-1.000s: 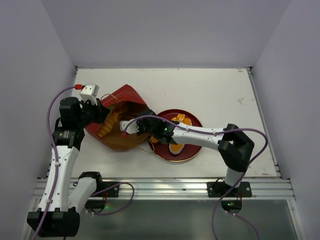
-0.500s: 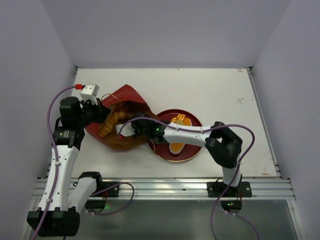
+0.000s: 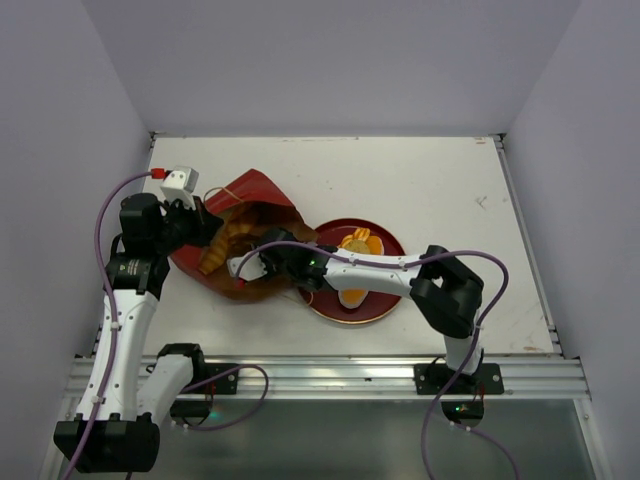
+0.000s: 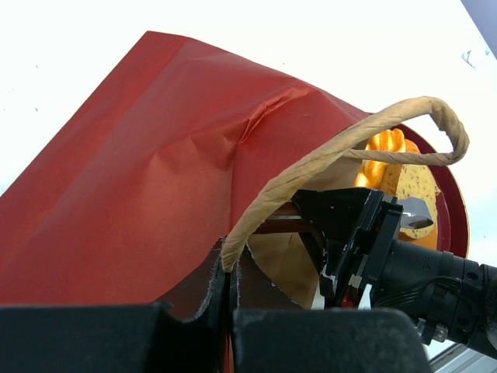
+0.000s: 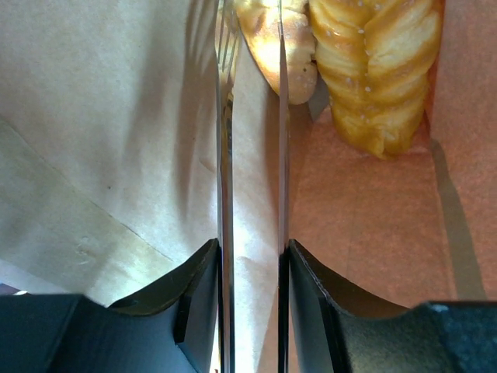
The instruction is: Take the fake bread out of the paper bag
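- The white counter (image 3: 440,180) carries everything, with the bag on its left part and the plate near the middle.
- The paper bag (image 3: 255,190) lies on its side, dark red and creased outside. Its brown-lined mouth faces right, towards the plate.
- The round dark-red plate (image 3: 385,243) sits just beside the bag's mouth.
- The left end effector (image 4: 231,303) is clenched on the bag's rim, right where a tan cord handle (image 4: 349,140) is rooted. The red wall rises from this grip like a tent.
- The right end effector (image 5: 250,47) reaches into the bag's mouth, with its arm stretched across the plate. The jaws stand a little apart, and bare brown paper shows through the narrow gap between them.
- The fake bread (image 3: 222,240) is split between two places — some pieces are inside the bag and some are out on the plate.
- Deep in the bag, a ridged loaf (image 5: 380,70) lies against the reddish wall, just right of the right end effector's tips.
- A smaller loaf (image 5: 268,39) lies beside it, with its end showing at the tips of the jaws. I cannot tell whether the jaws touch it.
- On the plate, a twisted orange piece (image 4: 384,144) sits next to a tan slice (image 4: 415,183). From the left wrist, part of the orange piece is seen through the loop of the cord handle.
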`<state>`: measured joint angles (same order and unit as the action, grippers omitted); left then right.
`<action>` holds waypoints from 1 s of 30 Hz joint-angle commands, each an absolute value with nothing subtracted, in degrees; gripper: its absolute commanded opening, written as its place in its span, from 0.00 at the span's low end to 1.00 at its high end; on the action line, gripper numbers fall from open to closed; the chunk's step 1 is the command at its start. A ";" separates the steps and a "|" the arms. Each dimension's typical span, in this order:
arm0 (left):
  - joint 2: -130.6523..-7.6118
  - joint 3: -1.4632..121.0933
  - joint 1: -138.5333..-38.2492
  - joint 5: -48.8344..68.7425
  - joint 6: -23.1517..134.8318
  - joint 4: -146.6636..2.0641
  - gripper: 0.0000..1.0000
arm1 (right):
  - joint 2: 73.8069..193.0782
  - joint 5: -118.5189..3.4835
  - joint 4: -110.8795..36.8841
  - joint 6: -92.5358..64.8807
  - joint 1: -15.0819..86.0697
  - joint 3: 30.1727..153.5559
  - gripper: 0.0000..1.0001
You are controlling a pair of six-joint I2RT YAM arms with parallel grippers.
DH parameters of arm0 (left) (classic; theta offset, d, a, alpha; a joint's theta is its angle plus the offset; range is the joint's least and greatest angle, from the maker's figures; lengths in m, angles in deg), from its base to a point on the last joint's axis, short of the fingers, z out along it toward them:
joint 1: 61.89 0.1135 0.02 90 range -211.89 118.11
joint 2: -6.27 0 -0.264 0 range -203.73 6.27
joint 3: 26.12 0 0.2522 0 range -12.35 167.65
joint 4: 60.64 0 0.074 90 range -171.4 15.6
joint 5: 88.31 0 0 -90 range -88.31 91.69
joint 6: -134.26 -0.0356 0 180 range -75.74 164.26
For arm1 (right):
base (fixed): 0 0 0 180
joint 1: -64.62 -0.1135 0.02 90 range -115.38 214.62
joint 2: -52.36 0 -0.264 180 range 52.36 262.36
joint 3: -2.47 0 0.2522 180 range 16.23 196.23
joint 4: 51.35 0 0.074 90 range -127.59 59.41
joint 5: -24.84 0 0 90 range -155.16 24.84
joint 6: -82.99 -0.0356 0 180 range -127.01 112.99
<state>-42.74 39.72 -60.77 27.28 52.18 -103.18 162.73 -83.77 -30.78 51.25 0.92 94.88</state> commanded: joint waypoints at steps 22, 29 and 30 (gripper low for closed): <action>-42.42 42.49 -60.31 29.11 51.82 -103.85 0.00 | 161.43 -90.91 -43.48 63.30 0.64 93.31 0.44; -43.21 42.40 -60.31 30.34 52.17 -103.58 0.00 | 161.96 -89.60 -42.43 64.26 0.46 94.45 0.45; -43.30 42.40 -60.31 30.52 52.17 -103.58 0.00 | 161.96 -89.33 -41.47 64.79 0.46 94.37 0.45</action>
